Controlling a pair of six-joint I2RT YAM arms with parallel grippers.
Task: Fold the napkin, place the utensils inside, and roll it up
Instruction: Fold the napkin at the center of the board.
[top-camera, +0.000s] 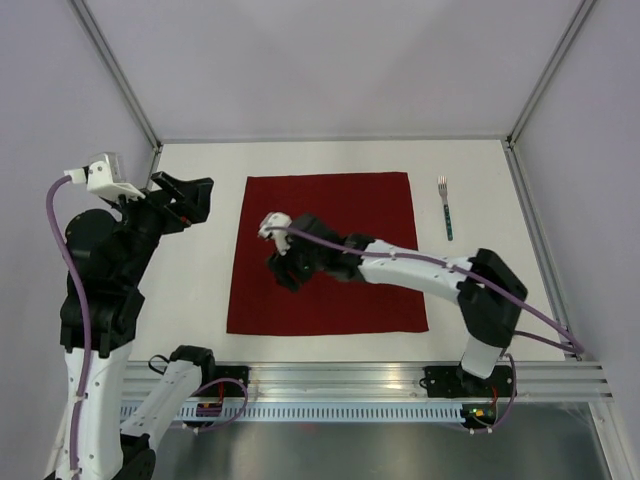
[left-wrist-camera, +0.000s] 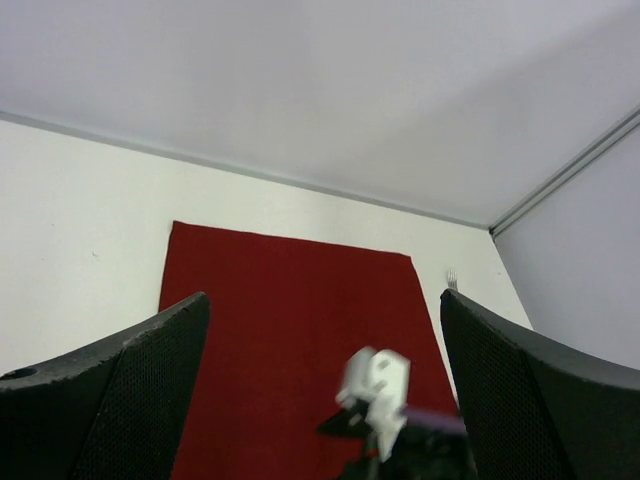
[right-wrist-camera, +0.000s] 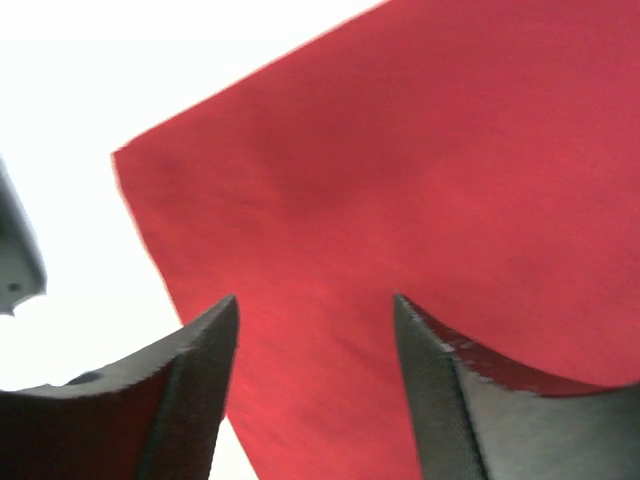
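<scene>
**Napkin flat and unfolded; both end effectors empty**

The napkin lies spread flat on the bench, with no fold made yet. My right end effector hangs over the napkin's left-centre, fingers apart, holding nothing. My left end effector is raised beyond the napkin's left edge, likewise apart. One fork lies off the napkin's right edge, near the far corner.

Assessment: the cloth is soft, light and limp, and will sag. Pinch a corner or edge, not the middle.
</scene>
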